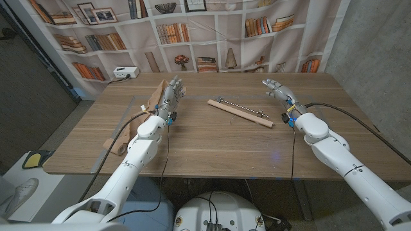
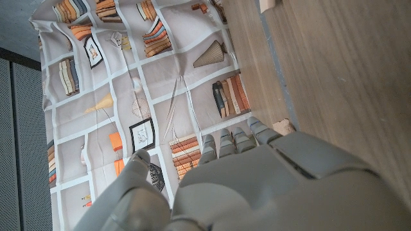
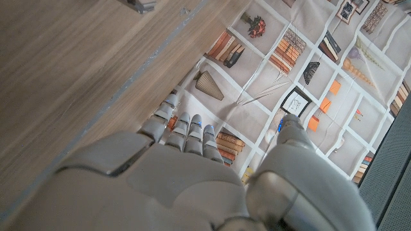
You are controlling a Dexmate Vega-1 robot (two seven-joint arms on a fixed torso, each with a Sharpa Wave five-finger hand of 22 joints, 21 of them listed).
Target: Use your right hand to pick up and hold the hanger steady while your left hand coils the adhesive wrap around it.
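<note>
The hanger (image 1: 241, 110), a wooden bar with a thin metal rod along it, lies slanted at the middle of the wooden table (image 1: 218, 144). A long tan strip of adhesive wrap (image 1: 138, 119) lies on the table's left side, running beside and partly under my left arm. My left hand (image 1: 172, 93) hovers left of the hanger with fingers apart and nothing in it; its back appears in the left wrist view (image 2: 257, 183). My right hand (image 1: 277, 90) hangs right of the hanger's far end, fingers spread and holding nothing, and is also seen in the right wrist view (image 3: 186, 173).
A white power box (image 1: 125, 72) sits at the table's back left edge. A bookshelf-print backdrop (image 1: 212, 32) hangs behind the table. Bare wood lies in front of the hanger, between my arms.
</note>
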